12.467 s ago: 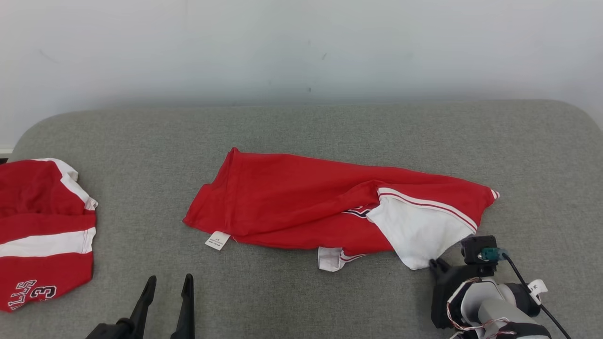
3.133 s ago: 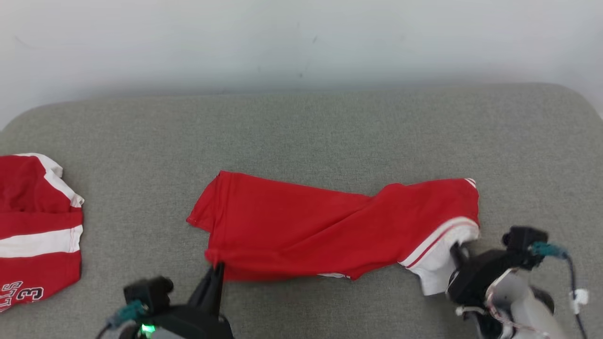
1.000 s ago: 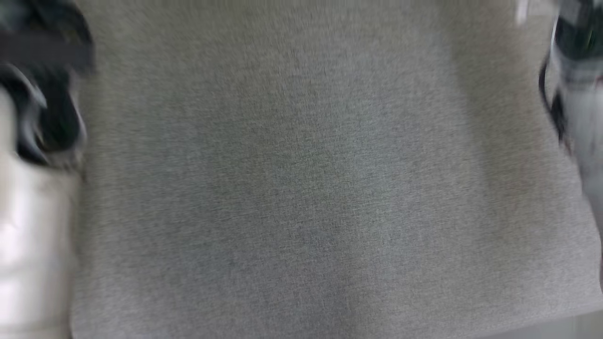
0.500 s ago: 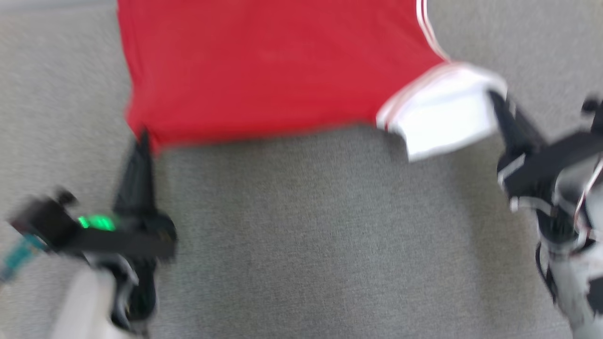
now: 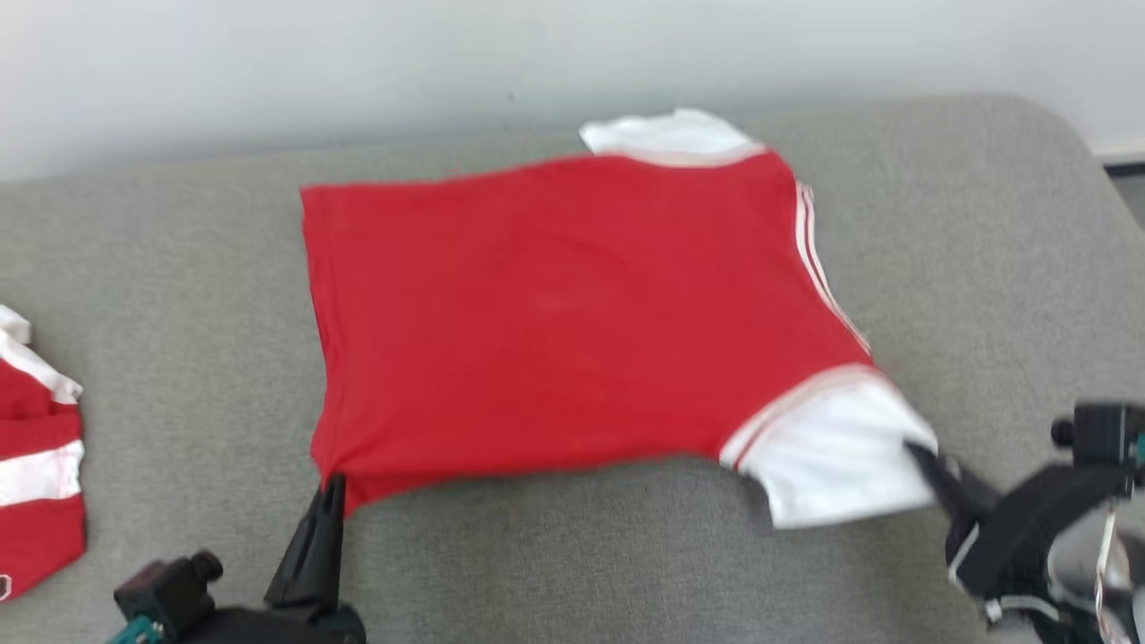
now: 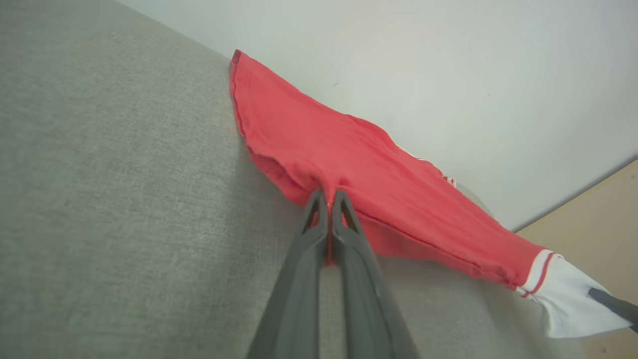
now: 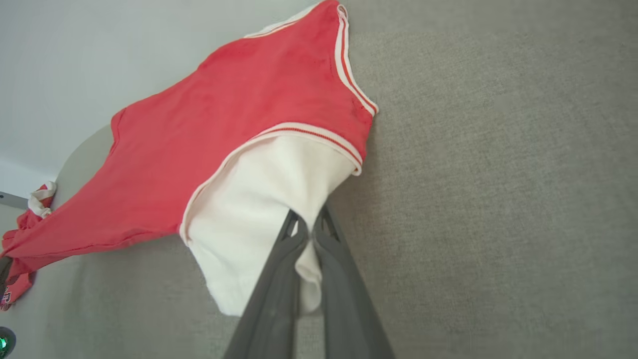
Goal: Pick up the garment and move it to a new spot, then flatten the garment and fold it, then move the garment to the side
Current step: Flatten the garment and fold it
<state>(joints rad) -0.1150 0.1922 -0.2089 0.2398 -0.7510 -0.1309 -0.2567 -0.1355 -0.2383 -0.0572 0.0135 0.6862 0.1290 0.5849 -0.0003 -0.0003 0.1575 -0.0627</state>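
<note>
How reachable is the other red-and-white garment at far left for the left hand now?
Probably not yet: the left hand is shut on a corner of the red shirt. Bare cushion lies between it and the other garment, so once freed its way looks open.

Matt red-and-white knit cloth garment (image 5: 555, 313) on coarse grey woven upholstery (image 5: 966, 224); smooth matt dark plastic claw fingers (image 6: 299, 279).

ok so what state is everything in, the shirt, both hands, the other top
red shirt, spread open and unfolded on the grey cushion, near edge held at both corners
left hand, shut on the shirt's red hem corner
right hand, shut on the white sleeve
second red and white garment, bunched at the cushion's left edge, untouched
</note>
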